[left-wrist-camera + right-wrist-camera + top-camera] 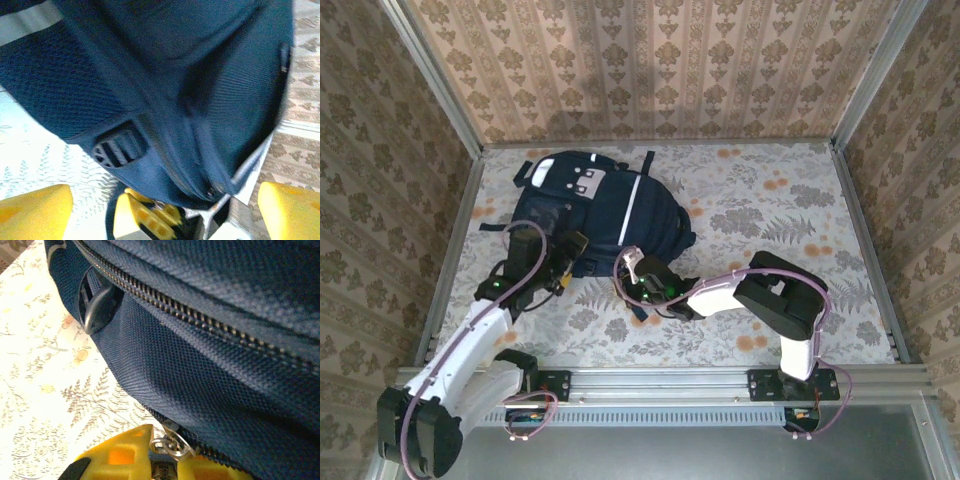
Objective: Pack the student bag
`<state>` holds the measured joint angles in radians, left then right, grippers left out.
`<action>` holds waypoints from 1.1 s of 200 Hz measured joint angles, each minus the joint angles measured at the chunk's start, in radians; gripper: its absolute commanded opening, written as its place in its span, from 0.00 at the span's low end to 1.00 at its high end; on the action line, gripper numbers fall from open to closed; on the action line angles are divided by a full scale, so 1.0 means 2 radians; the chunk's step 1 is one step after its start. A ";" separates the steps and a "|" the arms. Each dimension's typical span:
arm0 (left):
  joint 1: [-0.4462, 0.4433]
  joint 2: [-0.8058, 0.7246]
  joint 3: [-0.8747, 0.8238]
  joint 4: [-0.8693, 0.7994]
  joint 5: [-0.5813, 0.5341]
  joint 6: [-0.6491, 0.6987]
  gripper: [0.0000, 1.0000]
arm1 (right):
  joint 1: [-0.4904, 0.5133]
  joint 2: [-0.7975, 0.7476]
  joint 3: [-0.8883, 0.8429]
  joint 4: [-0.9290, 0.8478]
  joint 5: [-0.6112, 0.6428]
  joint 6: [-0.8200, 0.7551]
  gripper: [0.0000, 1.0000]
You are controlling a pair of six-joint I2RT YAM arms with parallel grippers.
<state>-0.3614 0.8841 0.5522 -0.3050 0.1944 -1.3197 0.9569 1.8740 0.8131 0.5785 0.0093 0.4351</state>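
One large dark navy fabric student bag (595,205) with thin white stripes and pale grey patches lies flat on the flower-patterned tabletop (790,230). It sits in the far left part, its top near the far edge and its bottom toward the two arms. The right wrist view shows two zip lines on the bag (210,370). The upper zip line (200,320) has its teeth meshed shut, so nothing inside the bag can be seen. One dark plastic buckle (97,305) sits beside it.

The right gripper (633,272) is at the bag's near edge. Its yellow fingers (120,457) are almost together and seem to pinch one silvery metal zip pull (167,445) on the lower zip. The left gripper (565,262) is at the bag's near left side. Its yellow fingers (32,212) are spread wide and hold nothing, with the bag's fabric (200,75) just ahead.
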 measured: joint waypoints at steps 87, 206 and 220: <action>0.018 0.104 -0.017 0.130 -0.016 -0.023 0.60 | 0.005 0.001 0.000 0.005 -0.005 0.009 0.00; 0.050 0.173 0.011 0.147 0.023 -0.002 0.00 | 0.013 0.004 -0.007 0.008 0.024 -0.005 0.00; 0.060 0.168 0.017 0.133 0.032 0.010 0.00 | 0.013 -0.003 -0.014 0.002 0.035 -0.010 0.00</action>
<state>-0.2405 1.2198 0.5865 -0.0395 0.2584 -1.3006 0.9821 1.8675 0.7841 0.5831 0.0799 0.4152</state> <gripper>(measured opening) 0.066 0.139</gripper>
